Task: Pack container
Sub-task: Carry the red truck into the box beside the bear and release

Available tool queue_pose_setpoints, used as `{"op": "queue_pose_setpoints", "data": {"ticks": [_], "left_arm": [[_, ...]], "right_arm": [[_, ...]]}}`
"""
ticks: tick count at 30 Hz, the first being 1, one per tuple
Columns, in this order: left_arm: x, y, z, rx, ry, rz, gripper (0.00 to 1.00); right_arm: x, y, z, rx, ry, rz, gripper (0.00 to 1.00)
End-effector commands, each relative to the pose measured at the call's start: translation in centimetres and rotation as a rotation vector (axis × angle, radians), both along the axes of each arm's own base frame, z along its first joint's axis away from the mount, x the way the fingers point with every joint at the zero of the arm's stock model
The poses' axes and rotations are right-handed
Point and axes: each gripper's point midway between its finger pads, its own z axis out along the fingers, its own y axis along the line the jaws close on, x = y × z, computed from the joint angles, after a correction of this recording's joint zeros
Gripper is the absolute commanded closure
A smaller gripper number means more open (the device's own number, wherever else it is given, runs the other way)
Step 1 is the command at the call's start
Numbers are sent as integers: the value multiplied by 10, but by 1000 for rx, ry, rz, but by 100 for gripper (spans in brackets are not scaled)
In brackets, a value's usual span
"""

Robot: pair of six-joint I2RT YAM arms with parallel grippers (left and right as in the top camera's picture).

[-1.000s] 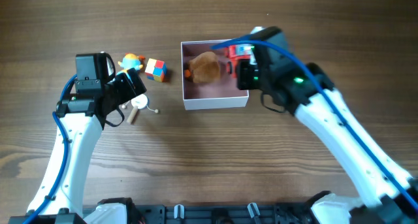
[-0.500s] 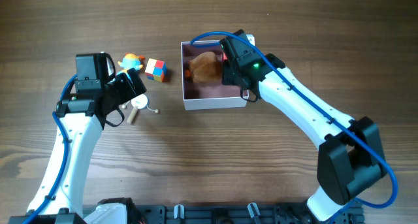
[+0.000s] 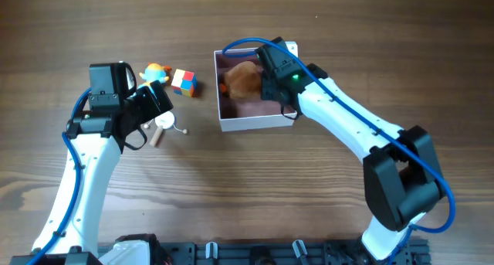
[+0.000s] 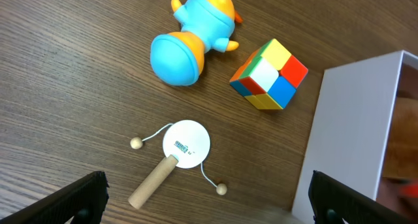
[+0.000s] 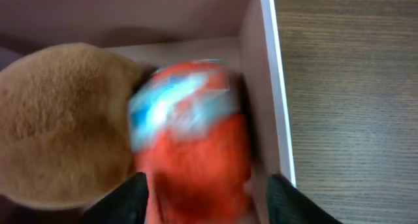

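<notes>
red-orange toy (image 5: 192, 152), blue-white patch on top, badly blurred, sits between the fingers of the right gripper (image 5: 208, 201). jaws stand wide. a dark gap shows between the toy and the finger (image 5: 297, 204) nearest the wall; contact on the other side is too smeared to tell. toy is inside the container (image 5: 261, 87), close against its white wall, touching a brown plush (image 5: 59, 126) on the pink floor. from overhead the container lies at the centre back of the wooden table (image 3: 231, 195), with the right arm reaching over its right half.

left gripper (image 4: 209, 201): jaws wide, nothing between, held above bare wood. just ahead lies a white disc rattle (image 4: 183, 149) with a wooden handle and two beads on strings. beyond it are a blue-and-orange toy figure (image 4: 192, 34) and a colour cube (image 4: 269, 75), near each other but not touching. cube is near the container's left wall, apart from it.
</notes>
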Motion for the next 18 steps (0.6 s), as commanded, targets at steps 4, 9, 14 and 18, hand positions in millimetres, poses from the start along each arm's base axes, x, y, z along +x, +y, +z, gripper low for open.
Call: {"op": "queue_pose_setpoints", "data": {"ticks": [4, 9, 14, 18], "left_arm": [[5, -1, 6, -4, -18, -18, 0], [5, -1, 6, -4, -18, -18, 0], [5, -1, 6, -4, -18, -18, 0], [5, -1, 6, -4, -18, -18, 0]], "right_arm": [[6, -3, 4, -58, -34, 38, 35], [5, 0, 35, -29, -92, 48, 31], [2, -11, 105, 3, -241, 33, 25], [-8, -30, 158, 27, -350, -1, 24]]}}
